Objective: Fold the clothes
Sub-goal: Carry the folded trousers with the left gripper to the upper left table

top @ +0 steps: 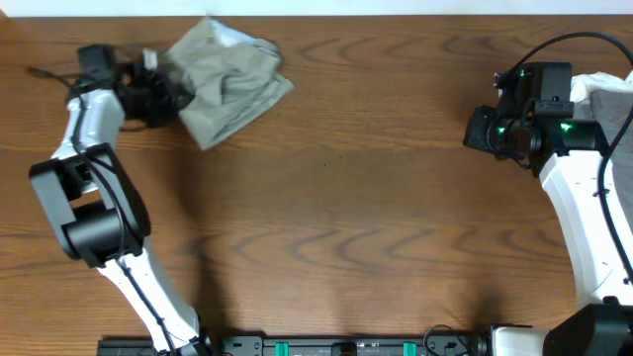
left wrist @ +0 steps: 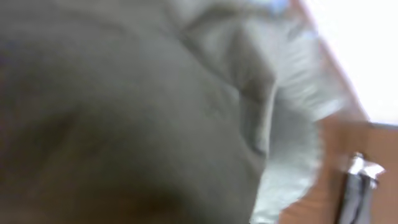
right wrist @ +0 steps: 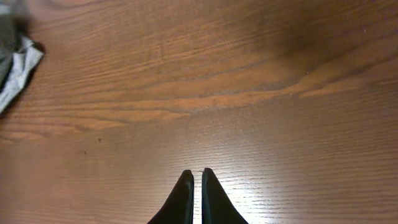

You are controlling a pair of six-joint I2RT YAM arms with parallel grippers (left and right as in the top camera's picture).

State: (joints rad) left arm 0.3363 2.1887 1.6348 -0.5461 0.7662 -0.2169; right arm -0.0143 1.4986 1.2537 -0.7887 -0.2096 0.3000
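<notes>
The clothes (top: pixel 226 81), an olive-khaki garment with pale lining showing at its top, lie bunched at the far left of the wooden table (top: pixel 336 198). My left gripper (top: pixel 163 94) is at the garment's left edge, its fingers hidden by the fabric. In the left wrist view the blurred olive cloth (left wrist: pixel 137 106) and its pale lining fill most of the frame, and no fingers show. My right gripper (right wrist: pixel 197 177) is shut and empty, raised over bare wood at the right side of the table (top: pixel 482 132). A corner of the garment (right wrist: pixel 13 65) shows at the far left of the right wrist view.
A white cloth (top: pixel 605 94) lies at the right edge behind the right arm. A black rail (top: pixel 346 346) runs along the table's front edge. The table's far edge is just behind the garment.
</notes>
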